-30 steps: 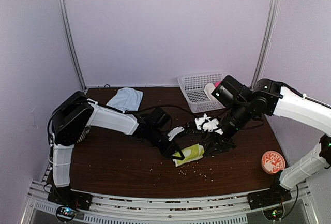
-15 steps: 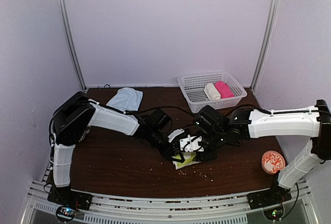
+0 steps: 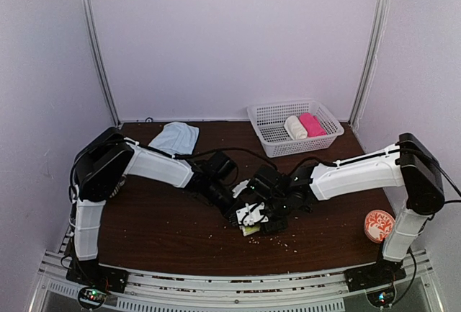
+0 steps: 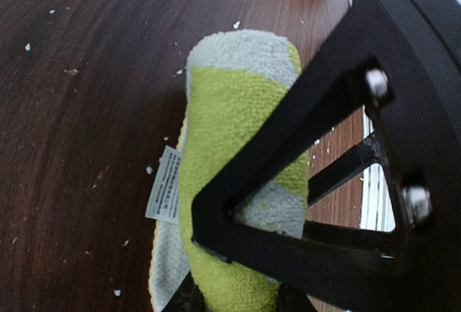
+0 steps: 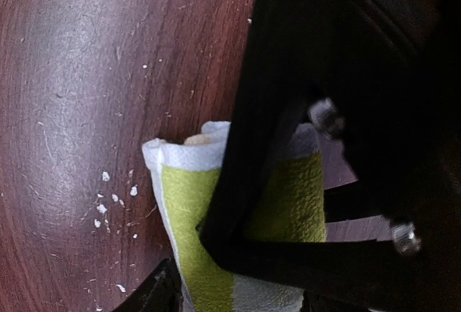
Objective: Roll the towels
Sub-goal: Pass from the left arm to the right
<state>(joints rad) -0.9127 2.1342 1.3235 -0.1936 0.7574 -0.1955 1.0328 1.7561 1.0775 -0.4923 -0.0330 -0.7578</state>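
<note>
Up on the top camera first: spot the yellow-green towel (image 3: 251, 230) at the middle of the table (image 3: 158, 211), mostly buried under the left gripper (image 3: 236, 213) and the right gripper (image 3: 261, 218), met nose to nose over it. Looks rolled already, or very nearly, so call that one close to finished. Now find the pale blue towel (image 3: 173, 137) well apart at the far left, crumpled, unrolled, touched by neither arm: that whole job left to do. Note the basket (image 3: 268, 110) at the back right, a cream roll (image 3: 294, 127) and a pink roll (image 3: 312, 125) side by side inside.

Across to the left wrist: see the yellow-green towel (image 4: 238, 110) as a fat, tight tube lying on the wood, a white label (image 4: 164, 193) poking out beside it. Closed partway down and clamped onto that roll, one black finger (image 4: 288, 132) pressed across the top, the other barely showing at the bottom edge beneath.

Over to the right wrist: same roll (image 5: 184, 211), white border and green stripe, open end facing up the picture. Straddled here by fingers (image 5: 245, 146) set fairly wide, one laid over the cloth, the other down at the lower left against the white edge. Pinching, or merely resting alongside? Cannot tell from this angle.
</note>
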